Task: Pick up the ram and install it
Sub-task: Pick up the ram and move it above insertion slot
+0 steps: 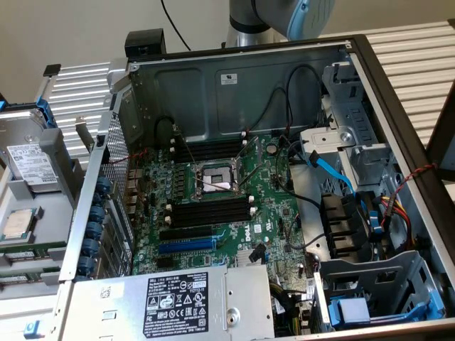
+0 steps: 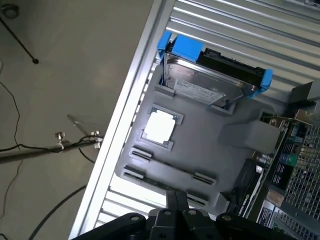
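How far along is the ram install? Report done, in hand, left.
Done: nothing; the long black plastic memory slots sit empty. In hand: the black gripper hangs over the grey parts tray, carrying no stick. Left: the thin green ram stick lies in that tray, not picked up or installed.

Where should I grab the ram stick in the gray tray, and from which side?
Likely the upper long edge of the ram, at mid-length, coming from straight above: it seems to stand on edge in a groove of the gray tray, leaving its two flat faces free to pinch.
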`<action>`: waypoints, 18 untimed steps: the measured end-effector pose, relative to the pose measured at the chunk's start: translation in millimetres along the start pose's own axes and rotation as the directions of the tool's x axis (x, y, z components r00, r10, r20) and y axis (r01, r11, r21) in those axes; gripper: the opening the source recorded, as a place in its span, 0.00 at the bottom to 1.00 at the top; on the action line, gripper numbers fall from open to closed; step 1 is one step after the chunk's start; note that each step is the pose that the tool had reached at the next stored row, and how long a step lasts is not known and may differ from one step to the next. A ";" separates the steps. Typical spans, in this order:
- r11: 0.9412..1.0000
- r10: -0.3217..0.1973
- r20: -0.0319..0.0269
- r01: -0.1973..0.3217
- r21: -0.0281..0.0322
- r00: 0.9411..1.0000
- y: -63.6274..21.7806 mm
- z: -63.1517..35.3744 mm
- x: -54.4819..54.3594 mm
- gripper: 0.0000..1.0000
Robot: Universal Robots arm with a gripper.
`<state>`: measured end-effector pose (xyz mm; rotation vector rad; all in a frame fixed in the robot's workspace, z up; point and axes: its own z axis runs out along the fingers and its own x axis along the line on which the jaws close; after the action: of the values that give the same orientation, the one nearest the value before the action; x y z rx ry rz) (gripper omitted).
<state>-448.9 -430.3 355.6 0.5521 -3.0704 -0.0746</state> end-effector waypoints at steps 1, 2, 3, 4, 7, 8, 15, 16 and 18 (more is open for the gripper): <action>1.000 -0.018 -0.001 0.018 0.000 1.000 0.0 0.2 0.0 0.10; 0.999 -0.036 -0.002 0.036 0.000 0.999 0.0 0.4 0.0 0.10; 0.999 -0.054 -0.003 0.054 0.001 0.999 -0.1 0.6 0.0 0.10; 0.997 -0.071 -0.004 0.071 0.001 0.997 -0.1 0.9 0.0 0.10; 0.992 -0.127 -0.006 0.127 0.001 0.992 -0.1 1.4 0.0 0.10; 0.990 -0.144 -0.007 0.144 0.001 0.990 -0.1 1.6 0.0 0.10; 0.963 -0.269 -0.014 0.269 0.001 0.963 -0.2 2.8 0.0 0.10; 0.958 -0.286 -0.015 0.286 0.001 0.958 -0.2 3.0 0.0 0.10; 0.947 -0.321 -0.017 0.321 0.001 0.947 -0.2 3.6 0.0 0.10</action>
<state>-448.9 -430.3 352.1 1.0421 -2.9326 -0.0681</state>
